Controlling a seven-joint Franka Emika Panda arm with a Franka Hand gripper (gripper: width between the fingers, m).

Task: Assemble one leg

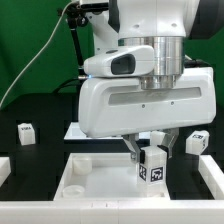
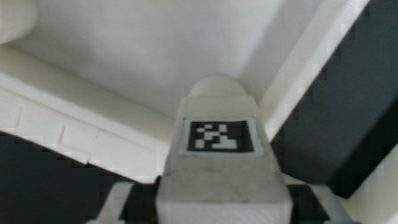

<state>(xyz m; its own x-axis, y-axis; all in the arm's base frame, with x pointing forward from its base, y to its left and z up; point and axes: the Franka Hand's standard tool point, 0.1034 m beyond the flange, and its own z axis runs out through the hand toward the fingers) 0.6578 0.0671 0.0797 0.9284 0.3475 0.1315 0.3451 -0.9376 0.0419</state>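
Item one: my arm [image 1: 145, 95], filling most of the exterior view above the black table [image 1: 35, 150]. Item two: the white tray piece [image 1: 90, 175], lying under the arm. Item three: my pincer [image 1: 150, 150], clenched on a leg [image 1: 153, 165] [image 2: 222, 130], fingers [image 1: 132, 150] either side, holding it upright over the tray. Item four: spare legs [image 1: 26, 133] [image 1: 198, 141], lying apart on the table.
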